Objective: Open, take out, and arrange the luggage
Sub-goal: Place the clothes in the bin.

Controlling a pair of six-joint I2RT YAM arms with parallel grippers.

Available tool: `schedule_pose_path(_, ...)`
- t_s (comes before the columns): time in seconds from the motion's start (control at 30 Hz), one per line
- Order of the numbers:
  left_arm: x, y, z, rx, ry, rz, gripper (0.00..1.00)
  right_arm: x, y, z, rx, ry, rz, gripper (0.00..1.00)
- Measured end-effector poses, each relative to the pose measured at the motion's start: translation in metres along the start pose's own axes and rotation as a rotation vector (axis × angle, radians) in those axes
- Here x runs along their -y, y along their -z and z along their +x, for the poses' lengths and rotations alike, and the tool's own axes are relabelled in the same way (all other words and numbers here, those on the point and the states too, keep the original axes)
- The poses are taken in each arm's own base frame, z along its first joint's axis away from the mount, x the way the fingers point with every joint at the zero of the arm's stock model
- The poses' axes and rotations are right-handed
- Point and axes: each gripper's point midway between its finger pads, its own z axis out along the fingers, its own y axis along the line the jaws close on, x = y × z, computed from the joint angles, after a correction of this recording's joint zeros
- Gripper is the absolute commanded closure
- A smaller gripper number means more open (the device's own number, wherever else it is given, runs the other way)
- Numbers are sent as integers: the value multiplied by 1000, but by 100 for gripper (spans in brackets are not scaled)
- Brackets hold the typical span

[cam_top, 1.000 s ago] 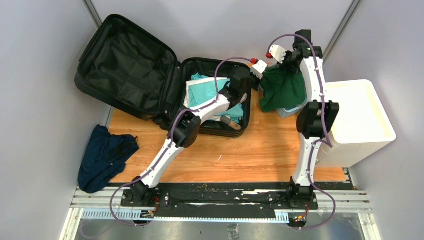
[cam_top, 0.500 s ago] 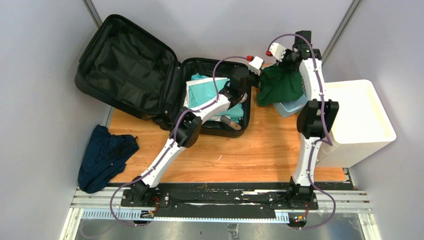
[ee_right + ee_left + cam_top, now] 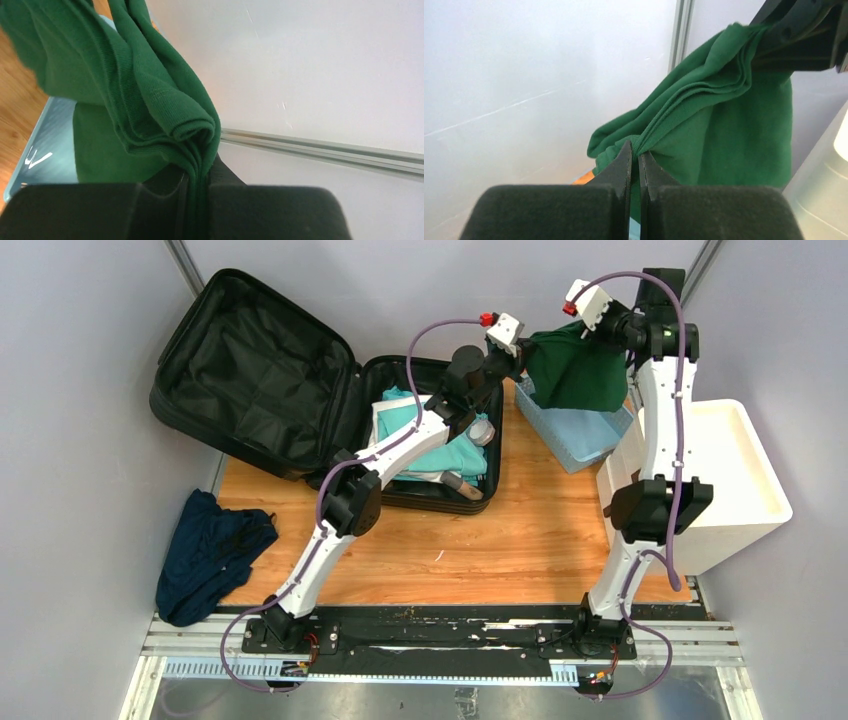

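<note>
Wooden surface (image 3: 480,540), grey walls on three sides, seen from above.

- Luggage (image 3: 260,370): black hard-shell suitcase at 11 o'clock, lying open. The lid half is swung out toward 10 o'clock, black lining up, overhanging the surface's edge. The base half sits at 12 o'clock and is packed with a teal garment (image 3: 462,456) and other items too small to tell.
- Green garment (image 3: 580,375): raised at 1 o'clock, stretched between both arms and hanging in folds over the light-blue mesh basket (image 3: 585,440). Contact with the basket cannot be told.
- Left arm (image 3: 340,510): reaches across the suitcase base; its jaws are narrow, pinching one bunched edge of the green garment.
- Right arm (image 3: 650,505): stands tall at 2 o'clock; its jaws are clamped on the opposite gathered edge.
- White container (image 3: 770,510): at 3 o'clock, just beside the right arm.
- Dark navy garment (image 3: 215,555): crumpled at 8 o'clock, off the surface's edge.
</note>
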Motion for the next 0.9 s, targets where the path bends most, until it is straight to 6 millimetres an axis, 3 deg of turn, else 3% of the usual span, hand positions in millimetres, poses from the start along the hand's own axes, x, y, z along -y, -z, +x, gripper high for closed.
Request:
schedule_pose_path(0.1,3,-1,-11,25,7,14,100,-3,6,-1,1,-4,-6,100)
schedule_pose_path(0.4,12,2,0,-5,49,64,100,-34,17,15,-55,-21,-104,100)
schedule_pose_path(0.63,23,3,3,-4,98,124,100,-42,21,22,-81,-18,-137,100)
schedule_pose_path(0.8,18,-2,25,-8,122,102,100,-44,16,29,-103,-22,-153,100)
schedule_pose_path(0.9,10,-8,49,-15,141,59,100,-42,-2,39,-122,-30,-163,100)
